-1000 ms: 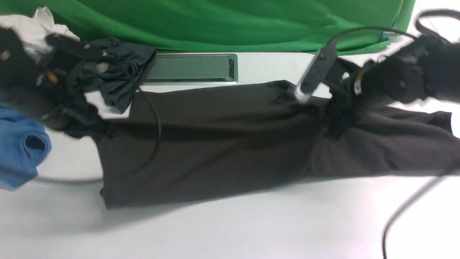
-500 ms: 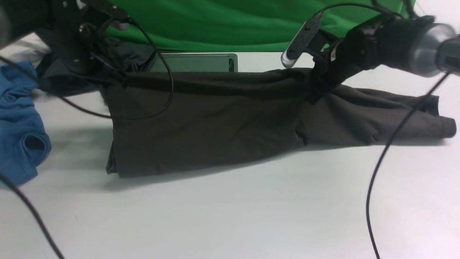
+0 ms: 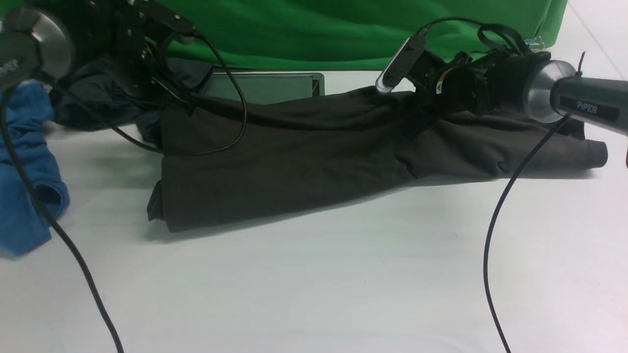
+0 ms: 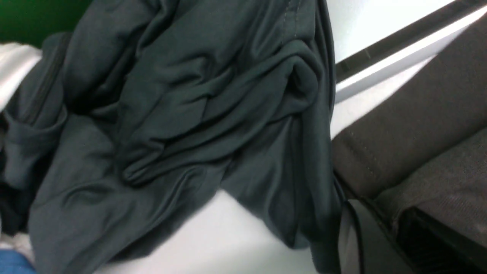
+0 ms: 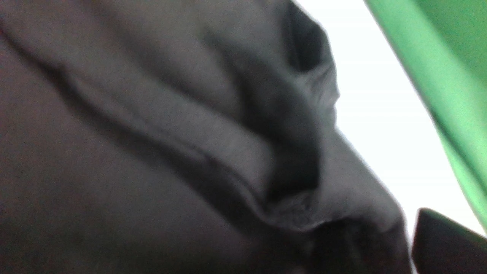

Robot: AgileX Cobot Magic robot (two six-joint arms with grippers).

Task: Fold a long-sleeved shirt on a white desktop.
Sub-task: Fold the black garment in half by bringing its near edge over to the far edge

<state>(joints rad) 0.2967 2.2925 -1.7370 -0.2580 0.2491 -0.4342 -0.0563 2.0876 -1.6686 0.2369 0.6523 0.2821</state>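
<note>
The left gripper (image 3: 171, 98) is pinched on the far corner of the long-sleeved shirt (image 3: 294, 157), just left of the recessed metal panel (image 3: 265, 87). The right gripper (image 3: 418, 117) is sunk in cloth right of the panel, and its opening cannot be told. The brownish-charcoal shirt lies as a long creased band in front of the panel, with its far edge raised and a sleeve trailing right. The white desktop (image 3: 314, 274) spreads around it. A slate-grey garment (image 4: 171, 114) and a blue shirt (image 3: 24, 186) sit left of the panel, and a green backdrop (image 3: 319, 34) hangs behind.
</note>
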